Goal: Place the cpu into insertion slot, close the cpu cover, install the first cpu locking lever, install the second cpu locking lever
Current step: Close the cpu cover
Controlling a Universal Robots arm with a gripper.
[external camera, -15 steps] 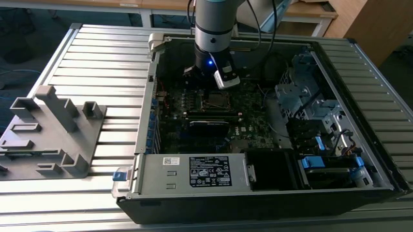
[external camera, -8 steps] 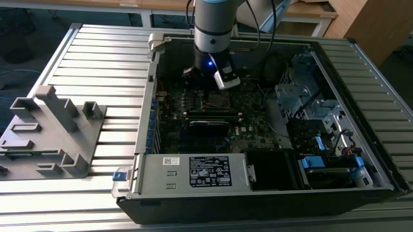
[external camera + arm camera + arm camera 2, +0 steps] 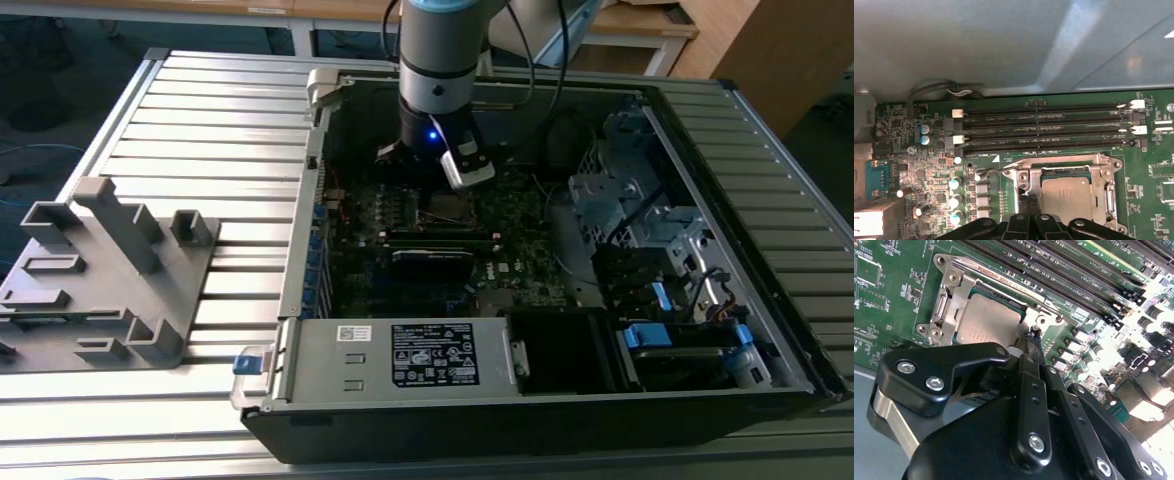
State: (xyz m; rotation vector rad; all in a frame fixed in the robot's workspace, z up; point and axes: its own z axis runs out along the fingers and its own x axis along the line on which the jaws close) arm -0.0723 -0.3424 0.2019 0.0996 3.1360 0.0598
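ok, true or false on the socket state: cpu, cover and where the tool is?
1. The cpu sits in the insertion slot. True.
2. The cpu cover stands raised, clear of the chip. False: it lies down over the cpu, whose grey top shows through its window.
3. The tool is outside the computer case. False: in the exterior view it is inside the open case, over the circuit board.
4. In the second wrist view the tool's tip is at a corner of the cpu cover. True.
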